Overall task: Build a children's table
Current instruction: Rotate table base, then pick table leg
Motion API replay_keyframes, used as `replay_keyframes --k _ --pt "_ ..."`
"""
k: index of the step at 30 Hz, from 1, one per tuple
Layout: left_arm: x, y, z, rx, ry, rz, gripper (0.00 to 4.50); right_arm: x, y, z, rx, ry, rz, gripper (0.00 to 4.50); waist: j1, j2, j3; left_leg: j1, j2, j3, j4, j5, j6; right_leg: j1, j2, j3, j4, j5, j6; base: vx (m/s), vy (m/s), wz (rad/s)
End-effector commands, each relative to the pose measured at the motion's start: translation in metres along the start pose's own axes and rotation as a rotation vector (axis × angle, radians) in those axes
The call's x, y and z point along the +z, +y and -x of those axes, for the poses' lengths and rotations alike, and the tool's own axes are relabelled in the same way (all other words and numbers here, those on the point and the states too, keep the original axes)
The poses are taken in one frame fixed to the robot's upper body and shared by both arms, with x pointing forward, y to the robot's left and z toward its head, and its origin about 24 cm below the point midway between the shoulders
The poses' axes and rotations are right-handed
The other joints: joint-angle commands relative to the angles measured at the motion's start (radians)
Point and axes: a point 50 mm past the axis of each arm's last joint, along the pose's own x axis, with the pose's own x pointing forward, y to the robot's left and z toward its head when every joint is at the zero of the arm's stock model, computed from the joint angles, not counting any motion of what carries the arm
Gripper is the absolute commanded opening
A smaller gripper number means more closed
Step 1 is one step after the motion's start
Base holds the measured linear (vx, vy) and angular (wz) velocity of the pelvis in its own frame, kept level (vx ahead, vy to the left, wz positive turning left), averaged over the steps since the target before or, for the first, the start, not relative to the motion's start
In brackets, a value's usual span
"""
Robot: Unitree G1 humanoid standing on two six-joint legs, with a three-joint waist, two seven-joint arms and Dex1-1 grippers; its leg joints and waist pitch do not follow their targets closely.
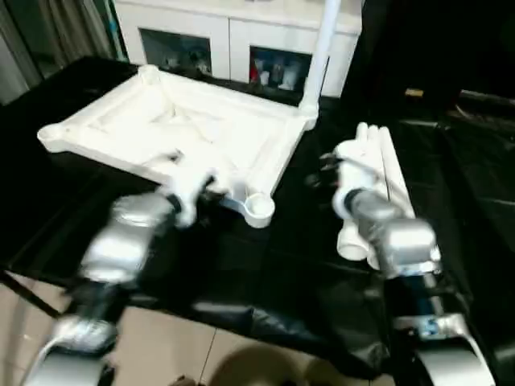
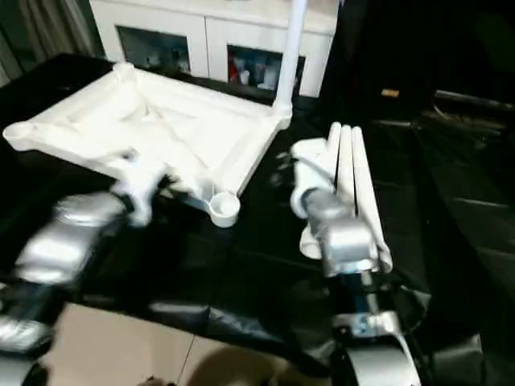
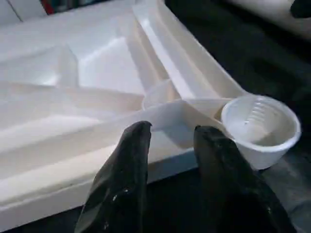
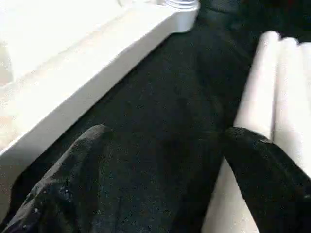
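Observation:
The children's table tabletop [image 1: 185,129] lies underside up on the black worktable, ribs and round corner sockets showing. One white leg [image 1: 320,48] stands upright in its far right socket. Three more legs [image 1: 386,169] lie side by side to the right of the tabletop. My left gripper [image 3: 172,133] is at the tabletop's near rim, just left of the empty near-right socket [image 3: 260,128]. Its fingers stand apart along the rim and hold nothing. My right gripper [image 4: 167,133] hangs wide open over the black sheet between the tabletop's right rim and the lying legs, one finger close beside a leg.
A white cabinet [image 1: 209,40] with glass doors stands behind the worktable. The black sheet [image 1: 265,265] covers the worktable to its near edge, with pale floor tiles [image 1: 161,346] below. Dark clutter lies at the far right.

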Motion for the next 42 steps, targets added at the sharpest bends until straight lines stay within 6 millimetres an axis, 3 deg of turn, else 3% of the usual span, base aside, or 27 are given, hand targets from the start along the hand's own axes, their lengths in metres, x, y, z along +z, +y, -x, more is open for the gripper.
replay_keyframes --k 1,2,5,6,9,14,23,32,35,37,38,40,42 --pt "0.007 -0.004 0.007 -0.043 -0.028 -0.001 1.82 0.009 -0.008 0.004 -0.05 0.002 -0.021 4.08 0.003 0.012 -0.078 0.017 0.016 0.0 -0.062 -0.118 -0.024 0.057 -0.062 0.049 -0.052 -0.089 -0.189 0.0 0.0 0.0" --pt "0.012 -0.008 0.014 -0.095 -0.048 -0.012 1.82 0.01 -0.016 0.005 -0.084 0.038 -0.055 4.08 0.001 -0.006 -0.074 0.016 0.017 0.002 -0.064 -0.124 -0.027 0.055 -0.062 0.05 -0.055 -0.117 -0.176 0.0 0.0 0.0" --pt "0.015 -0.015 0.02 -0.171 -0.047 -0.006 1.84 0.009 -0.021 0.005 -0.094 0.086 -0.09 4.42 0.007 0.001 -0.07 0.022 0.015 0.004 -0.064 -0.142 -0.041 0.047 -0.061 0.052 -0.057 -0.167 -0.147 0.0 0.0 0.0" --pt "0.015 -0.018 0.022 -0.186 -0.043 -0.002 1.84 0.008 -0.023 0.005 -0.097 0.107 -0.101 4.42 0.008 -0.006 -0.069 0.021 0.014 0.005 -0.065 -0.148 -0.044 0.046 -0.06 0.052 -0.06 -0.18 -0.135 0.0 0.0 0.0" --pt "0.014 -0.024 0.025 -0.23 -0.027 -0.002 1.84 0.003 -0.026 0.003 -0.107 0.176 -0.137 4.47 0.009 -0.006 -0.07 0.019 0.012 0.004 -0.064 -0.142 -0.053 0.048 -0.063 0.053 -0.06 -0.204 -0.116 0.0 0.0 0.0" --pt "0.013 -0.03 0.028 -0.262 0.0 -0.002 1.84 -0.009 -0.017 0.003 -0.046 0.27 -0.18 4.47 0.006 -0.011 -0.072 0.012 0.009 0.004 -0.062 -0.112 -0.048 0.052 -0.061 0.053 -0.057 -0.182 -0.107 0.0 0.0 0.0" --pt "0.014 -0.032 0.034 -0.284 0.03 -0.013 1.84 -0.035 -0.012 0.001 -0.023 0.398 -0.255 4.47 0.006 -0.009 -0.07 0.017 0.008 0.003 -0.063 -0.151 -0.069 0.044 -0.06 0.052 -0.061 -0.242 -0.093 0.0 0.0 0.0" --pt "0.014 -0.037 0.038 -0.325 0.064 0.011 1.84 -0.047 -0.013 0.0 -0.014 0.458 -0.329 4.47 0.01 -0.013 -0.072 0.015 0.008 0.004 -0.061 -0.126 -0.064 0.046 -0.059 0.052 -0.056 -0.214 -0.096 0.0 0.0 0.0" --pt "0.014 -0.039 0.039 -0.342 0.067 0.01 1.84 -0.049 -0.013 -0.001 -0.007 0.466 -0.348 4.14 0.01 -0.013 -0.072 0.015 0.008 0.004 -0.061 -0.122 -0.064 0.046 -0.059 0.051 -0.055 -0.206 -0.1 0.0 0.0 0.0" --pt "0.015 -0.04 0.038 -0.345 0.053 -0.008 2.11 -0.051 -0.013 -0.002 0.0 0.471 -0.362 4.01 0.011 -0.014 -0.072 0.015 0.008 0.004 -0.061 -0.122 -0.064 0.047 -0.061 0.051 -0.055 -0.208 -0.1 0.0 0.0 0.0" --pt "0.016 -0.039 0.036 -0.308 0.036 -0.04 2.18 -0.052 -0.013 -0.003 0.007 0.477 -0.374 3.88 0.009 -0.019 -0.072 0.014 0.008 0.005 -0.061 -0.126 -0.065 0.047 -0.06 0.051 -0.057 -0.214 -0.096 0.0 0.0 0.0" --pt "0.015 -0.037 0.035 -0.267 0.042 -0.062 2.18 -0.052 -0.012 -0.003 0.011 0.48 -0.379 3.76 0.01 -0.018 -0.072 0.014 0.009 0.004 -0.062 -0.132 -0.067 0.047 -0.06 0.051 -0.058 -0.221 -0.09 0.0 0.0 0.0" --pt "0.012 -0.035 0.032 -0.206 0.078 -0.091 2.37 -0.053 -0.012 -0.004 0.013 0.479 -0.385 3.61 0.008 -0.023 -0.073 0.017 0.011 0.002 -0.063 -0.151 -0.073 0.045 -0.059 0.05 -0.059 -0.24 -0.076 0.0 0.0 0.0"
